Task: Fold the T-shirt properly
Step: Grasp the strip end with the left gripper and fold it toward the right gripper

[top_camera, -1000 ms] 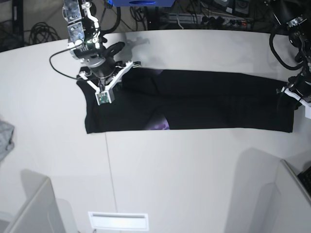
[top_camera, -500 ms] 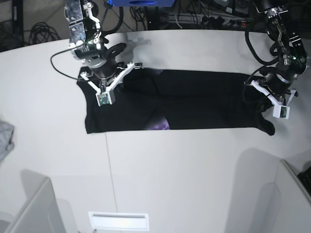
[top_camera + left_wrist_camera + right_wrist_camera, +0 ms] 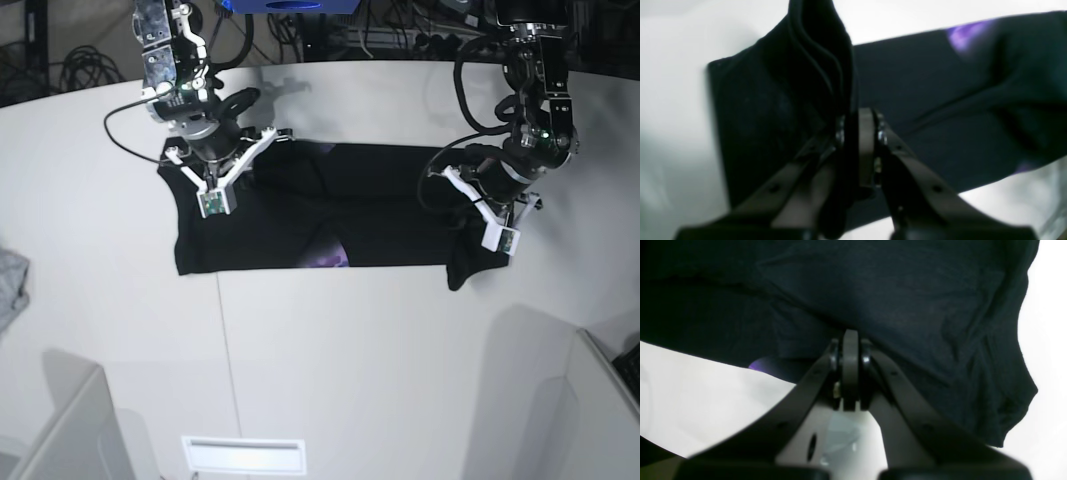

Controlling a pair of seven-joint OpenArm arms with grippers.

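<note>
Looking through the left wrist camera, you see the left pincer (image 3: 858, 133) closed tight on a bunched ridge of the T-shirt (image 3: 940, 110), several hems stacked between its tips, with the rest of the black cloth lying flat on the pale counter (image 3: 670, 100); a purple patch of print shows at the far edge, but the picture is blurred and the layers cannot be counted. Through the right wrist camera, the right pincer (image 3: 850, 353) is shut, tips pressed together against the dark shirt (image 3: 907, 306); whether cloth is pinched between them is hidden. From the base view, the shirt (image 3: 380, 215) lies as a long band across the counter (image 3: 350, 360), one end lifted in the left pincer (image 3: 490, 215), the right pincer (image 3: 212, 180) at the other end. Expect it to be light, limp and prone to sag, so take it by corners or doubled edges. A grey scrap (image 3: 10, 285) is cut off by the frame.
</note>
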